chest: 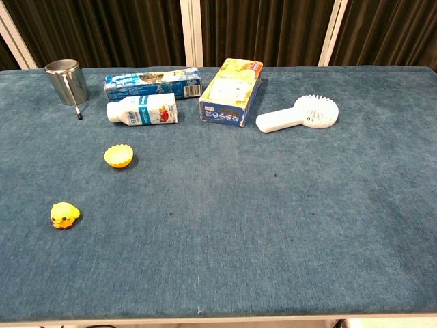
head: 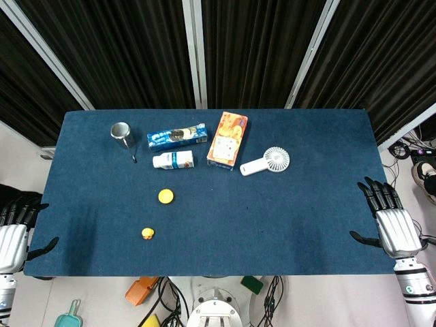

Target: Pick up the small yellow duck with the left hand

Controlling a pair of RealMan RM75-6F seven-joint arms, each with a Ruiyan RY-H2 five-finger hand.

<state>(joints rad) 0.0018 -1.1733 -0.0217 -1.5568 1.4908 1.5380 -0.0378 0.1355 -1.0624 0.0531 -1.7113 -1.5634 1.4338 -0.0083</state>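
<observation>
Only the head view shows the hands: the left hand (head: 15, 235) hangs off the left edge of the blue table (head: 272, 218), fingers spread and holding nothing. The small yellow duck (head: 148, 234) sits near the front left of the table, well apart from that hand; the chest view shows its face. Behind it lies a yellow cup-shaped mould (chest: 119, 156), then a metal cup (chest: 67, 82), a white bottle (chest: 142, 109), a blue packet (chest: 153, 83), an orange box (chest: 231, 92) and a white handheld fan (chest: 299, 114). The right hand (head: 390, 219) rests off the right edge, fingers spread, empty.
</observation>
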